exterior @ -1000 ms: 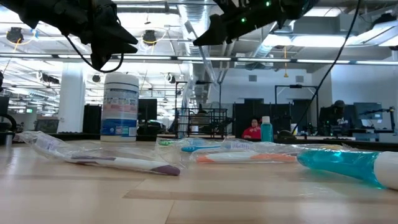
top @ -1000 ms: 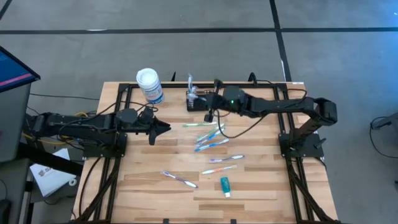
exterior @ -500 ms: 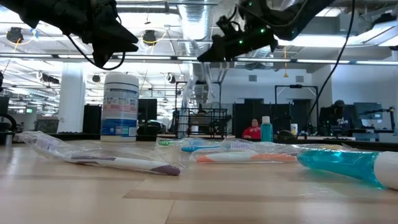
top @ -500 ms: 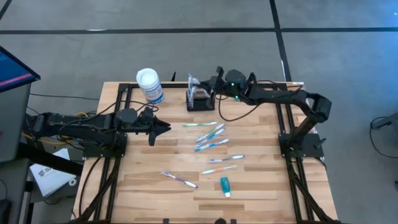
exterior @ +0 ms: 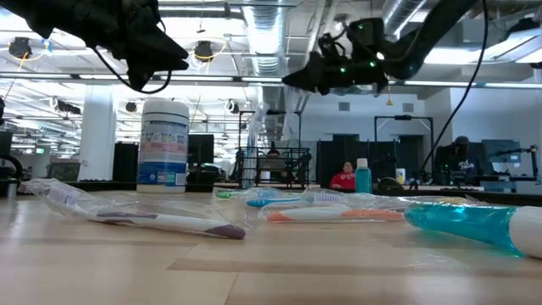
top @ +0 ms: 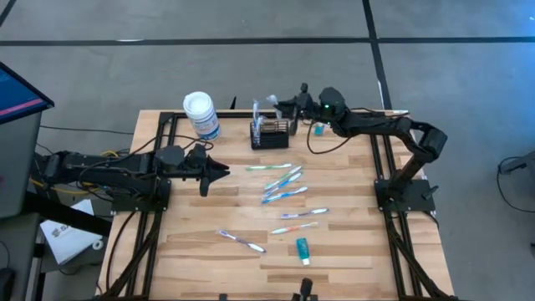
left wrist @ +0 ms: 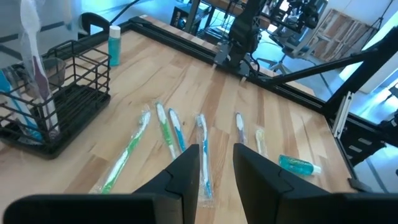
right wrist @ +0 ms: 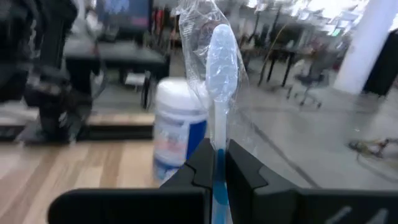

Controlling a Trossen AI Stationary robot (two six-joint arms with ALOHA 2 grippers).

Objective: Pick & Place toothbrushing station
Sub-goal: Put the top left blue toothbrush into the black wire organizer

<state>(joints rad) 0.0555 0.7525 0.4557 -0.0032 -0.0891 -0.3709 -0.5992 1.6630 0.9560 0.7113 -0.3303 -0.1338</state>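
The right gripper [top: 292, 105] hangs above the bench's far edge, just beside the toothbrushing station [top: 271, 134], its fingers [right wrist: 200, 160] pinched tight on a wrapped toothbrush [right wrist: 219, 68] whose head stands up between them inside clear plastic. The toothbrushing station, a black wire basket, sits near the middle of the far edge, with a white-lidded canister [top: 201, 114] off to its left and a small teal bottle [top: 318, 129] at its right. The left gripper [top: 219, 173] waits over the left half of the bench, its 2 fingers [left wrist: 185, 177] a narrow gap apart and holding nothing. Wrapped toothbrushes [top: 282, 186] lie loose across the middle of the bench, and a teal tube [top: 303, 249] lies toward the near edge.
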